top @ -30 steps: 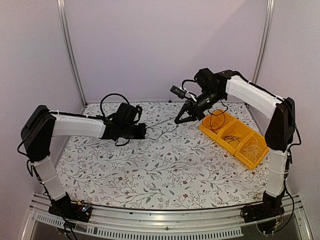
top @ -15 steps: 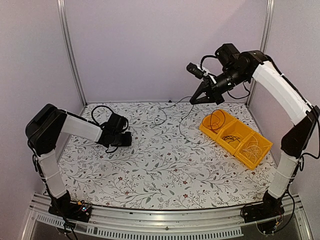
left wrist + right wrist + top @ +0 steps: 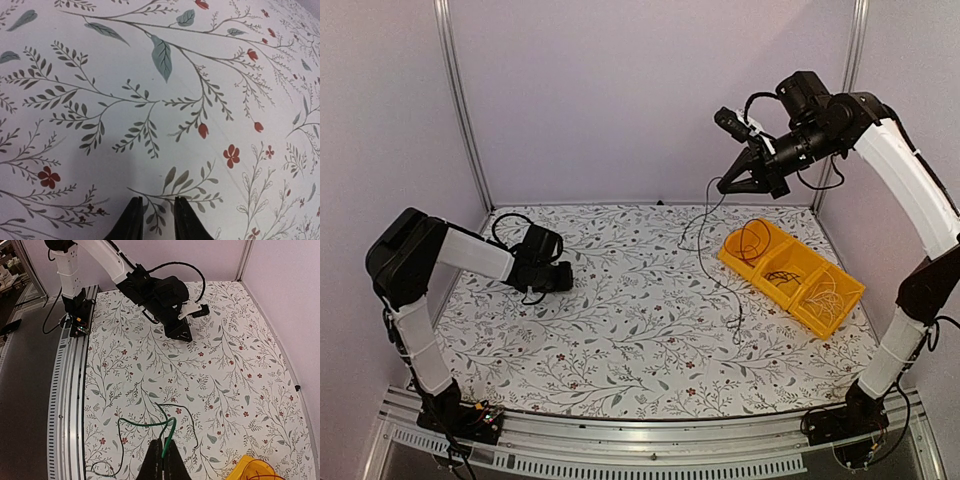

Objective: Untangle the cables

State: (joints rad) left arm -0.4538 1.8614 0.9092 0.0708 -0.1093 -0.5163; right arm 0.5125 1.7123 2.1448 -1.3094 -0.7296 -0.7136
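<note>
High over the table's back right, my right gripper [image 3: 726, 187] is shut on a thin dark green cable [image 3: 718, 283]. The cable hangs from it in loose bends, its lower end near the tabletop. In the right wrist view the same cable [image 3: 145, 424] loops out from between the closed fingertips of that gripper [image 3: 163, 456]. Low over the floral tabletop at the left, my left gripper [image 3: 568, 280] holds nothing. Its wrist view shows the gripper [image 3: 156, 212] open, with only a narrow gap and bare tablecloth between the fingertips [image 3: 132, 212]. More cables [image 3: 752, 240] lie coiled in a yellow bin.
A yellow bin [image 3: 772, 262] with three compartments stands at the right, one corner [image 3: 245, 471] showing in the right wrist view. A metal rail [image 3: 70, 405] runs along the near table edge. Upright frame posts [image 3: 460, 100] stand at the back corners.
My right gripper rose and swung right with the cable, which now hangs free. My left gripper opened, let go of the cable and drew back left.
</note>
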